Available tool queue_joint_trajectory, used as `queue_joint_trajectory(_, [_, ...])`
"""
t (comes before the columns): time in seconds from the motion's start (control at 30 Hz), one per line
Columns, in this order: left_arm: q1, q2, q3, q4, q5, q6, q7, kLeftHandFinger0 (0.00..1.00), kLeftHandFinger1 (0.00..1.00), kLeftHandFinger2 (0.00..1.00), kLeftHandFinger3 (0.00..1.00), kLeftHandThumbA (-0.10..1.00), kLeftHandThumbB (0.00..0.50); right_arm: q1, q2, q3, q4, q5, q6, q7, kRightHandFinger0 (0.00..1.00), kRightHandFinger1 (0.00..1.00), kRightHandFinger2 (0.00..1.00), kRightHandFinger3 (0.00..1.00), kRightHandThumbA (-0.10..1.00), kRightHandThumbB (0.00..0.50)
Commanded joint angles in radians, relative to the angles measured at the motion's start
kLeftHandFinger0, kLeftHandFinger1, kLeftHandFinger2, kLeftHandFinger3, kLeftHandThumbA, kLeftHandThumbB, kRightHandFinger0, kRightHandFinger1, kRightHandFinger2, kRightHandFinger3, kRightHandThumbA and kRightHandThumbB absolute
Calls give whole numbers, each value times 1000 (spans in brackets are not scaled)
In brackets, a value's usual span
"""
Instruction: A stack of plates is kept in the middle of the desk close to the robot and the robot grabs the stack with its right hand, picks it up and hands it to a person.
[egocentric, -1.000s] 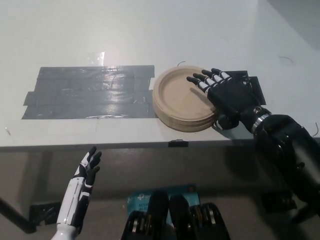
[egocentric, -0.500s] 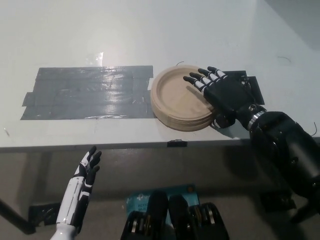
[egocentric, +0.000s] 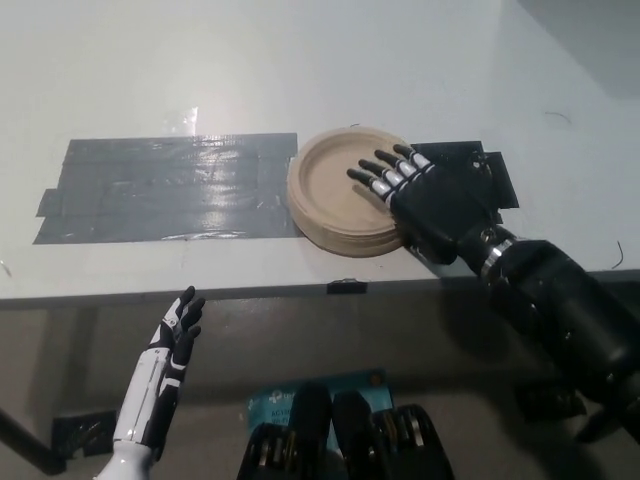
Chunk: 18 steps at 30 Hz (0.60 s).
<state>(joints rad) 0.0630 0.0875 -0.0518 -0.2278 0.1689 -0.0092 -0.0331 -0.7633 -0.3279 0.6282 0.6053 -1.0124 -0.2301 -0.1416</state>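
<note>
White desk (egocentric: 300, 60), lit from above, w/ a wide patch of dark tape (egocentric: 165, 187) stuck across its near half and a smaller dark patch (egocentric: 465, 170) to the right.

Plates (egocentric: 335, 200): tan stack, sitting flat near the desk's front edge, roughly centre, between the two tape patches and overlapping the big one's right end.

Right hand (egocentric: 430, 200), black, lies over the stack's right side, fingers (egocentric: 385, 175) spread and stretched out across the top plate's well. Not curled under the rim, so no grip yet; thumb isn't visible, can't say where it sits.

Left hand (egocentric: 170, 345), white, hangs below the desk edge at lower left, fingers straight and apart, holding nothing.

No person in view.

Risks, imo: stack is several loose plates, so a pinch that catches only the top few would leave the rest behind or fan them out. Stack is close to the front edge, so a sideways shove while closing could push it off. Tilt on the lift = plates sliding apart.
</note>
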Motion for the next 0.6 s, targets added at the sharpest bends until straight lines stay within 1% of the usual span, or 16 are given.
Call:
queue_joint_trajectory(0.0, [2, 2, -6, -16, -11, -25, -7, 1000, 1000, 1000, 1000, 1000, 0, -90, 76, 200, 329, -222, -86, -528, 597, 629, 705, 813, 187, 359])
queue_joint_trajectory(0.03, [3, 0, -6, -15, -13, -32, -6, 1000, 1000, 1000, 1000, 1000, 0, -89, 90, 211, 372, -224, -67, -559, 40, 194, 332, 528, -85, 314])
queue_joint_trajectory(0.07, [2, -2, -6, -14, -16, -34, -6, 1000, 1000, 1000, 1000, 1000, 0, -89, 94, 226, 392, -235, -39, -585, 8, 39, 185, 426, -97, 308])
queue_joint_trajectory(0.1, [-10, -1, -4, -10, -19, -33, -6, 1000, 1000, 1000, 1000, 1000, 0, -97, 96, 241, 412, -250, -11, -610, 2, 8, 75, 386, -99, 311])
queue_joint_trajectory(0.17, [-29, 2, -1, -5, -21, -30, -8, 1000, 1000, 1000, 1000, 1000, 0, -112, 98, 249, 439, -245, -5, -615, 0, 0, 58, 415, -100, 323])
queue_joint_trajectory(0.23, [-27, 1, 0, -16, -19, -14, -8, 1000, 1000, 1000, 1000, 1000, 0, -116, 103, 256, 468, -240, -3, -652, 0, 0, 61, 391, -100, 318])
queue_joint_trajectory(0.27, [-26, 3, -1, -18, -13, -14, -9, 1000, 1000, 1000, 1000, 1000, 0, -115, 104, 257, 481, -231, -1, -661, 0, 0, 83, 387, -100, 294])
queue_joint_trajectory(0.3, [-22, 4, -2, -20, -13, -19, -10, 1000, 1000, 1000, 1000, 1000, 0, -111, 104, 257, 485, -223, 3, -661, 0, 0, 106, 361, -100, 283])
queue_joint_trajectory(0.33, [-24, 5, -2, -16, -11, -24, -9, 1000, 1000, 1000, 1000, 1000, 0, -111, 105, 254, 496, -216, -2, -692, 0, 0, 95, 359, -100, 304])
queue_joint_trajectory(0.37, [-28, 5, -2, -10, -9, -31, -7, 1000, 1000, 1000, 1000, 1000, 0, -115, 108, 253, 515, -207, -9, -736, 0, 0, 66, 352, -100, 308])
queue_joint_trajectory(0.4, [-26, 2, -1, -12, -17, -28, -7, 1000, 1000, 1000, 1000, 1000, 0, -115, 106, 246, 525, -190, -16, -755, 0, 0, 124, 336, -100, 269])
queue_joint_trajectory(0.43, [-23, 1, -1, -15, -21, -25, -9, 1000, 1000, 1000, 1000, 1000, 0, -113, 105, 243, 530, -182, -16, -771, 0, 0, 117, 309, -100, 264])
queue_joint_trajectory(0.47, [-25, 2, 1, -14, -24, -24, -10, 1000, 1000, 1000, 1000, 1000, 0, -118, 104, 241, 539, -174, -18, -785, 0, 0, 102, 342, -100, 262])
queue_joint_trajectory(0.5, [-23, 2, 1, -14, -25, -24, -10, 1000, 1000, 1000, 1000, 1000, 0, -119, 103, 240, 542, -169, -21, -790, 0, 0, 103, 357, -100, 263])
queue_joint_trajectory(0.53, [-17, 1, 1, -17, -27, -24, -11, 1000, 1000, 1000, 1000, 1000, 0, -116, 101, 235, 540, -162, -29, -798, 0, 33, 88, 355, -100, 279])
queue_joint_trajectory(0.57, [-11, 2, -1, -18, -24, -27, -10, 999, 1000, 1000, 1000, 1000, 0, -117, 99, 233, 546, -157, -32, -825, 0, 1, 69, 381, -100, 303])
